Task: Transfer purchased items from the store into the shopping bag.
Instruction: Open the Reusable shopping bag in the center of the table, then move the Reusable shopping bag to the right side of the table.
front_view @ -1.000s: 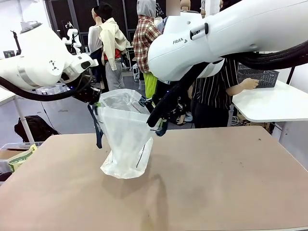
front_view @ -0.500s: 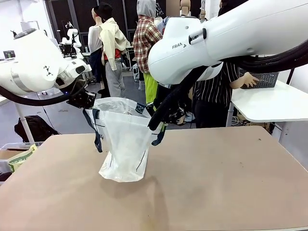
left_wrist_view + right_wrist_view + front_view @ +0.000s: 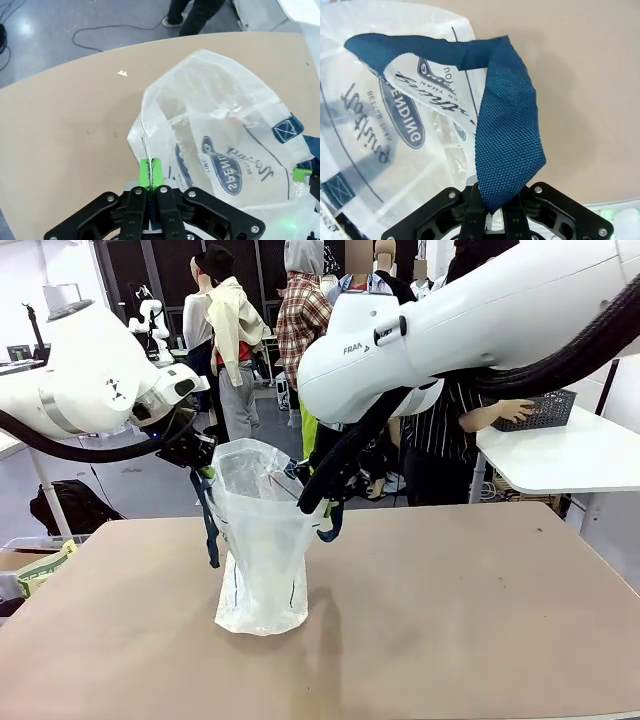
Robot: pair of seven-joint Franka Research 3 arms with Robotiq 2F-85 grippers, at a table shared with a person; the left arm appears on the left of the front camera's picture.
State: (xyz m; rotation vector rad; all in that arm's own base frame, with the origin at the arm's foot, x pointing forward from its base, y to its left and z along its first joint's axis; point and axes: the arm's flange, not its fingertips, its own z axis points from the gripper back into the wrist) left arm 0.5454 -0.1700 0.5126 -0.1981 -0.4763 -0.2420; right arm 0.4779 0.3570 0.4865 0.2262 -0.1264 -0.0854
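The left fingers (image 3: 145, 172) and right fingers (image 3: 471, 210) stay pinched shut on the shopping bag (image 3: 262, 540), now standing straighter mid-frame, arms slanting in from both frame edges.

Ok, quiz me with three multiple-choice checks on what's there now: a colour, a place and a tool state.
1. What colour is the handle of the bag?
A. red
B. yellow
C. navy

2. Where does the basket stand?
A. beside the bag
B. on the white side table
C. inside the bag

3. The right tool is:
A. shut on the handle
B. open above the bag
C. shut on the basket

Answers:
1 C: the right wrist view shows a woven navy strap.
2 B: the front view shows it at far right, by a person's hand.
3 A: the strap runs down between the closed fingers.
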